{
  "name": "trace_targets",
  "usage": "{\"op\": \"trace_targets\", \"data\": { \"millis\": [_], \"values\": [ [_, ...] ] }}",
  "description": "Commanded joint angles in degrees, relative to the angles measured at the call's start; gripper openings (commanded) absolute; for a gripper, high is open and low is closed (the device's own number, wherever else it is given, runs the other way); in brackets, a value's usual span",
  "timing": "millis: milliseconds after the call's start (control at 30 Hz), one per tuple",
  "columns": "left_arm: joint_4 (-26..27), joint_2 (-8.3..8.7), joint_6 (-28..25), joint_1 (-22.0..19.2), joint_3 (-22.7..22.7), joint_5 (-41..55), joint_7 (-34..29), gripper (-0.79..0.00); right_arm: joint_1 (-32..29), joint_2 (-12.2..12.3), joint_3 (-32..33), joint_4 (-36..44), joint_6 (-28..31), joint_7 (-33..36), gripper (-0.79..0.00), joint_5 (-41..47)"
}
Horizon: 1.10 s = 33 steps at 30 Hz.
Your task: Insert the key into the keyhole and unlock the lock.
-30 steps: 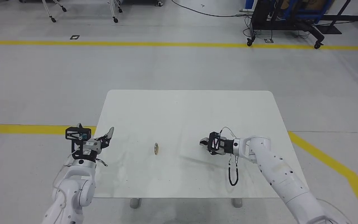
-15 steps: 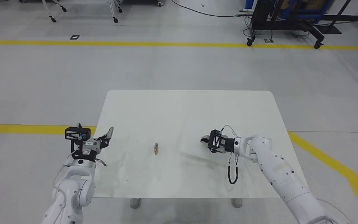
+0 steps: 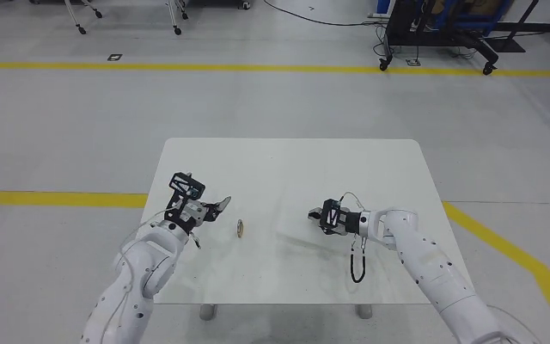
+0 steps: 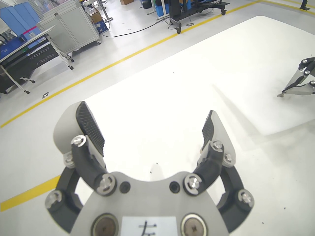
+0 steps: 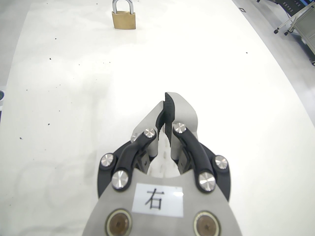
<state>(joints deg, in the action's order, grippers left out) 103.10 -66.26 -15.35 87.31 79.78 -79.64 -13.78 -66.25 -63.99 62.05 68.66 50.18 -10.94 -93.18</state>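
Observation:
A brass padlock (image 3: 241,227) with a steel shackle stands upright on the white table (image 3: 344,163), a little left of the middle; the right wrist view has the padlock (image 5: 123,15) straight ahead. My left gripper (image 3: 219,205) hovers just left of it, open with nothing between its fingers (image 4: 89,124). My right gripper (image 3: 311,217) rests low over the table to the padlock's right, pointing at it. Its pads (image 5: 168,110) are pressed together, and I can make out no key between them. In the left wrist view the right gripper (image 4: 280,95) shows farther off.
A black cable loop (image 3: 357,262) hangs from the right forearm over the table's near side. Floor with a yellow line (image 3: 258,67) surrounds the table. Bare tabletop stretches between the padlock and the right gripper.
My left arm has swung in from beyond the table's left edge to a spot over the table, close beside the padlock. The right arm and the padlock have stayed put.

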Motion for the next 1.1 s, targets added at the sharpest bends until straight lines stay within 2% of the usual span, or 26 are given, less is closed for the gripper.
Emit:
{"op": "trace_targets", "data": {
  "millis": [0, 100, 133, 200, 267, 367, 467, 533, 667, 767, 900, 1067],
  "values": [
    [0.03, 0.01, 0.00, 0.05, 0.04, -0.03, 0.04, 0.000, 0.00, 0.00, 0.00, 0.00, 0.00, 0.00, -0.785, 0.00],
    [-0.36, -0.03, -0.76, 0.27, 0.36, 2.35, 0.88, 0.000, 0.00, 0.00, 0.00, 0.00, 0.00, 0.00, -0.785, 0.00],
    [-0.78, -0.03, -2.98, 0.21, 0.84, 6.09, 1.11, 0.000, 0.00, 0.00, 0.00, 0.00, 0.00, 0.00, -0.785, 0.00],
    [-0.12, 0.26, -6.03, -1.23, 0.72, 3.60, -1.38, 0.000, 0.00, 0.00, 0.00, 0.00, 0.00, 0.00, -0.785, 0.00],
    [0.13, 0.07, -8.84, -3.49, -2.55, 3.32, -4.52, 0.000, 0.00, 0.00, 0.00, 0.00, 0.00, 0.00, -0.785, 0.00],
    [-2.43, -0.74, -9.45, -9.14, -9.44, 0.38, -10.08, 0.000, 0.00, 0.00, 0.00, 0.00, 0.00, 0.00, -0.785, 0.00],
    [-6.76, -2.08, -7.40, -15.10, -16.79, -2.60, -14.81, 0.000, 0.00, 0.00, 0.00, 0.00, 0.00, 0.00, -0.785, 0.00],
    [-9.52, -3.03, -6.27, -17.87, -20.71, -2.65, -15.14, 0.000, 0.00, 0.00, 0.00, 0.00, 0.00, 0.00, -0.785, 0.00],
    [-14.70, -4.59, -7.27, -21.78, -26.51, -1.33, -14.33, 0.000, 0.00, 0.00, 0.00, 0.00, 0.00, 0.00, -0.785, 0.00],
    [-17.96, -5.61, -6.23, -23.51, -30.04, -2.35, -14.17, 0.000, 0.00, 0.00, 0.00, 0.00, 0.00, 0.00, -0.785, 0.00],
    [-20.65, -6.70, -2.15, -24.60, -33.75, -6.71, -13.79, 0.000, 0.00, 0.00, 0.00, 0.00, 0.00, 0.00, -0.785, 0.00],
    [-21.97, -7.35, 1.83, -24.14, -35.22, -9.34, -12.33, 0.000, 0.00, 0.00, 0.00, 0.00, 0.00, 0.00, -0.785, 0.00]
  ]
}}
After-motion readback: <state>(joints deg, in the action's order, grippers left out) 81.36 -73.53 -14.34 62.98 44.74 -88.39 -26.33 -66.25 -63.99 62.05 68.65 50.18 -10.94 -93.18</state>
